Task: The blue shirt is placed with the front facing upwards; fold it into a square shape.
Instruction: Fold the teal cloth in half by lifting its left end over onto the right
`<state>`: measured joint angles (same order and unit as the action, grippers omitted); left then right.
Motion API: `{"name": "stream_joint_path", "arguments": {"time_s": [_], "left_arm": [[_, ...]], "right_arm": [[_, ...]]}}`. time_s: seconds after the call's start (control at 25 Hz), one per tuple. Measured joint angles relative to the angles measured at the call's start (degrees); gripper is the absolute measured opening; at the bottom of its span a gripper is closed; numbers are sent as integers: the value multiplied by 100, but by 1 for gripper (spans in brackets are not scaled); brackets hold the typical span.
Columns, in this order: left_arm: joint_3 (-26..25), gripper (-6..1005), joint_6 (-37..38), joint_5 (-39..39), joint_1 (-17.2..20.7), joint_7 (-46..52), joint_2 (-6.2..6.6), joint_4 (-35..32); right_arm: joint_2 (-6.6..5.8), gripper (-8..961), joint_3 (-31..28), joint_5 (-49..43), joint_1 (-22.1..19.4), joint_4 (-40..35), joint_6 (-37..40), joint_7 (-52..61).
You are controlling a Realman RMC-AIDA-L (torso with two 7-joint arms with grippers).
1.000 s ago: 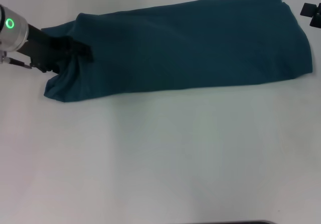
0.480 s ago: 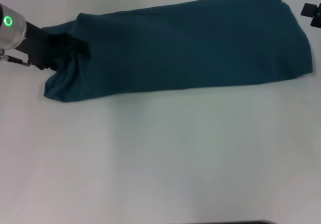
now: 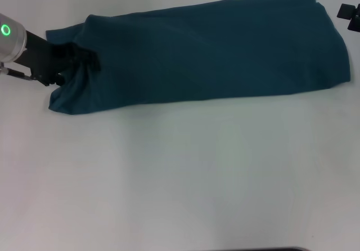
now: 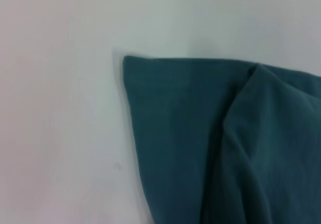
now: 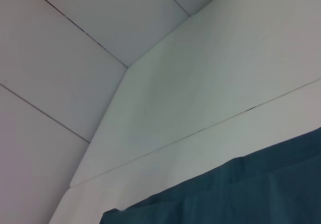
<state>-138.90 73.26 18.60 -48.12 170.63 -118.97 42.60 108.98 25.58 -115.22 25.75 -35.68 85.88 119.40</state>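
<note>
Where cloth bunches, left gripper (image 3: 84, 61) fingertips buried.

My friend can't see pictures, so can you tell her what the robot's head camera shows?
A blue shirt lies folded into a long band across the far side of a white table. The left gripper is at the band's left end, where the cloth bunches up. Only a bit of the right gripper shows at the right edge, off the shirt.

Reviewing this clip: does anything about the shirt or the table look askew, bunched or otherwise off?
The blue shirt lies as a long slanted band, not square. Its left end is bunched and creased where the left gripper meets it. The right gripper sits at the table's far right edge. Nothing looks damaged.
</note>
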Motion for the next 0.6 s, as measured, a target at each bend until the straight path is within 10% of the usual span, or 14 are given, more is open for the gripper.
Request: {"name": "stream_joint_path", "arguments": {"time_s": [0.6], "left_arm": [[70,948,2,304,-29,-125,4,88]], "right_arm": [[0,815,-7,0,0,0,-10,-4]]}}
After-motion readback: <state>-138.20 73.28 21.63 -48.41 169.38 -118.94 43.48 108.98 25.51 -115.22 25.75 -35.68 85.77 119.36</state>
